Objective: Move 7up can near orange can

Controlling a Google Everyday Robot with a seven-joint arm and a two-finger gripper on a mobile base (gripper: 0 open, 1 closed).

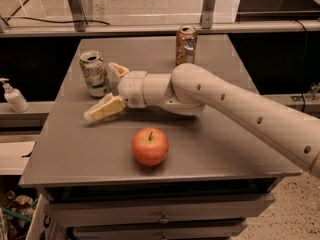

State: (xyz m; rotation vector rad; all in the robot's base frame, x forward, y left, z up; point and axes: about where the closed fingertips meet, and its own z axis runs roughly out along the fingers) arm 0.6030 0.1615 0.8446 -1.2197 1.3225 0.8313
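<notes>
Gripper point(102, 91): held open, just beside the 7up can point(94, 74).
7up can: stood upright on the table point(225, 149).
Orange can point(186, 45): set upright, well apart.

Single view, high before table point(75, 149), looking down, close; jaws left of frame centre.

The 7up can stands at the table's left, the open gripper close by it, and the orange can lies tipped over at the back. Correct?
No: the camera view shows the orange can upright at the back. The 7up can is at left, the open gripper close by it.
</notes>
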